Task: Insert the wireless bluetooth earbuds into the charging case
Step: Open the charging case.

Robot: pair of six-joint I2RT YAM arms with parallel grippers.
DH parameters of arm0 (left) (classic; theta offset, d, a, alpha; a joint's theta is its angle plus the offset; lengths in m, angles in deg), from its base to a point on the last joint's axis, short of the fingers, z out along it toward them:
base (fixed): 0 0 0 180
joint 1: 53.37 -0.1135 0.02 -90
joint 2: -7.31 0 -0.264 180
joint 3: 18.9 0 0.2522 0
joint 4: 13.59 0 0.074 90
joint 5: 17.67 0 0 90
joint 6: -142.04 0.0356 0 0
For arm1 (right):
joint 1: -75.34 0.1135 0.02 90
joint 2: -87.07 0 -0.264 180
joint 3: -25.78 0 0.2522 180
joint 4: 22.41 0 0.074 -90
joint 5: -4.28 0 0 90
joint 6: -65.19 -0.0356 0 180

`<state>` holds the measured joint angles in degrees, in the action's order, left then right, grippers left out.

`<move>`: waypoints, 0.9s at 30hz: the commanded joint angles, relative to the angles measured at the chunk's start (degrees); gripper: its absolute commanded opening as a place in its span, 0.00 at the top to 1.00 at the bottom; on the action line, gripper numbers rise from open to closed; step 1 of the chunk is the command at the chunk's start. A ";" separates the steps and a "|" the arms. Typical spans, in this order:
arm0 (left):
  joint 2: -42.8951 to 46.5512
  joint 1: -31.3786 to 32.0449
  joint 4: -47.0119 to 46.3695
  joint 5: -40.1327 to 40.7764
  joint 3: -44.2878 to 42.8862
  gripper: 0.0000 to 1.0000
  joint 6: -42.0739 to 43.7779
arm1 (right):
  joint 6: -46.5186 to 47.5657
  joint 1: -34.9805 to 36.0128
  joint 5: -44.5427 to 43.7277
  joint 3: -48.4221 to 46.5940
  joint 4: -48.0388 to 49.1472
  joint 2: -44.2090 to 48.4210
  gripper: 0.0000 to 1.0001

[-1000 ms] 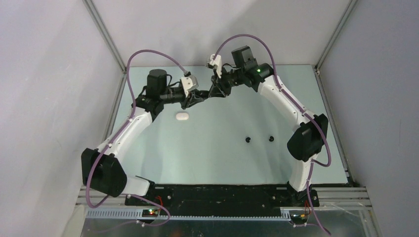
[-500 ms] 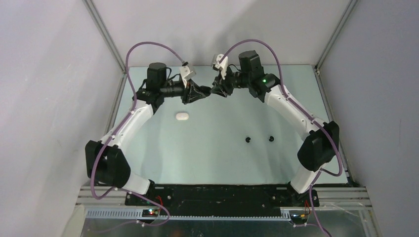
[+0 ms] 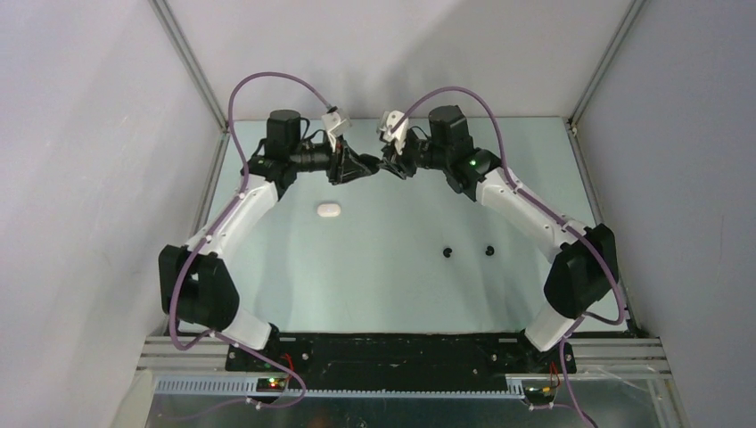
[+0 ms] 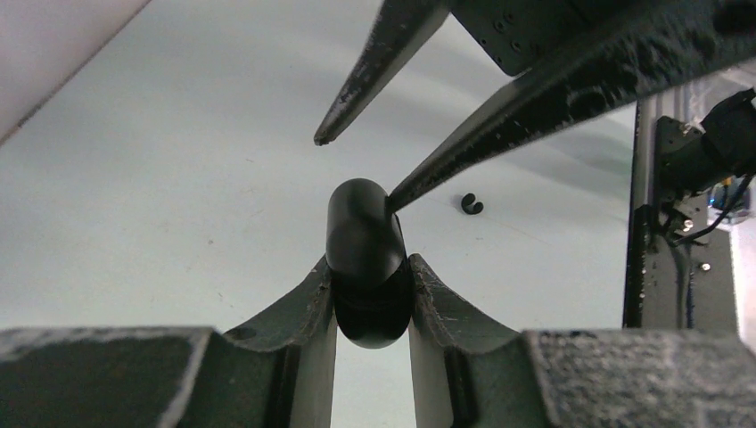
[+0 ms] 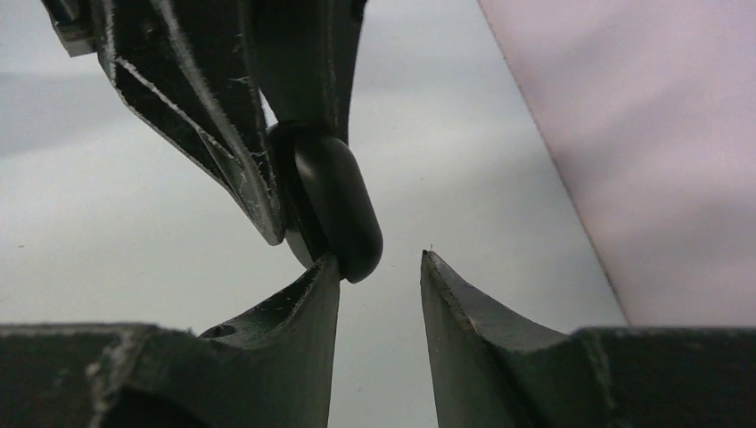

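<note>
Between the two sets of fingertips, aloft over the far part of the table, a black pill-shaped plastic charging case (image 4: 357, 223) is held. It is clamped by one end in the left gripper (image 4: 370, 267), whose jaws are closed to the case's width. Its long axis runs straight out from those fingers toward the right gripper (image 5: 381, 260). The right gripper's jaws are parted and nothing is clamped between them: one fingertip is touched by the case's rounded free end, while the other stands apart from it (the gap is plain in the right wrist view). The case is thus offset to one side of that opening rather than centred. The coming move is judged to turn on this, the right arm being the free one to work the lid. Whether a lid seam faces those fingers cannot be told. Two tiny black rounded earbuds (image 3: 448, 252) are seen lying loose on the pale green table (image 3: 401, 294), well apart from both grippers and toward the right arm's side. A white pill-shaped case (image 3: 328, 209) lies toward the left arm's side. No white earbuds can be made out.
</note>
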<state>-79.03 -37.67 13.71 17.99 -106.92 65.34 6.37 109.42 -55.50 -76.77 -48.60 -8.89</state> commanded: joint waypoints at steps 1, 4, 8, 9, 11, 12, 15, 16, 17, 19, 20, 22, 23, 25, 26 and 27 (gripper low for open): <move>-0.45 1.19 1.78 -7.86 -3.29 1.00 -4.46 | 5.49 1.81 -3.54 3.37 15.23 3.77 0.57; -0.40 1.09 1.78 -7.72 -3.55 1.00 -4.31 | 5.77 2.10 -2.01 3.55 14.54 3.74 0.59; -0.33 1.10 1.82 -7.83 -3.57 0.99 -4.44 | 5.31 2.29 -2.85 3.54 15.65 3.34 0.63; -0.32 1.09 1.81 -7.90 -3.51 0.99 -4.32 | 5.17 2.36 -3.26 3.54 16.01 3.20 0.64; -0.22 1.17 1.82 -7.95 -3.56 0.99 -4.07 | 4.91 2.40 -3.72 3.24 16.81 2.71 0.65; -0.18 1.17 1.83 -7.94 -3.58 0.99 -3.98 | 4.98 2.39 -3.53 3.04 16.66 2.36 0.65; 0.34 1.17 1.82 -7.46 -3.31 0.99 -3.45 | 5.09 2.43 -2.54 1.98 15.18 1.71 0.68; 0.50 1.17 1.78 -7.07 -3.10 0.99 -3.37 | 5.16 2.44 -1.90 1.83 14.30 1.49 0.71; 0.72 1.15 1.78 -6.86 -3.05 0.99 -3.37 | 5.24 2.46 -1.36 1.66 13.69 1.42 0.74; 1.08 1.14 1.83 -6.27 -2.79 0.99 -3.54 | 5.21 2.42 -0.58 1.61 12.93 1.46 0.80; 1.17 1.11 1.84 -5.57 -2.64 0.99 -3.61 | 5.17 2.46 -0.42 1.70 12.81 1.51 0.83; 1.63 1.05 1.84 -4.46 -2.56 0.95 -3.81 | 4.94 2.47 0.02 1.77 12.70 1.73 0.87; 1.71 1.01 1.84 -3.57 -2.56 0.90 -3.85 | 4.92 2.43 0.28 1.78 11.26 1.81 0.89; 1.77 1.07 1.82 -1.62 -2.48 0.73 -4.41 | 5.42 2.45 0.73 1.78 10.06 1.75 0.98; 1.79 1.08 1.79 -0.66 -2.60 0.68 -5.28 | 5.58 2.51 0.73 1.94 9.93 1.79 1.00; 1.84 1.13 1.82 1.31 -2.71 0.60 -5.77 | 5.81 2.51 0.59 2.03 10.11 1.87 1.00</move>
<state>-79.69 -37.52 14.76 16.78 -108.25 61.95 11.24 111.87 -55.72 -72.80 -39.75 -7.14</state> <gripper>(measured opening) 0.331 0.158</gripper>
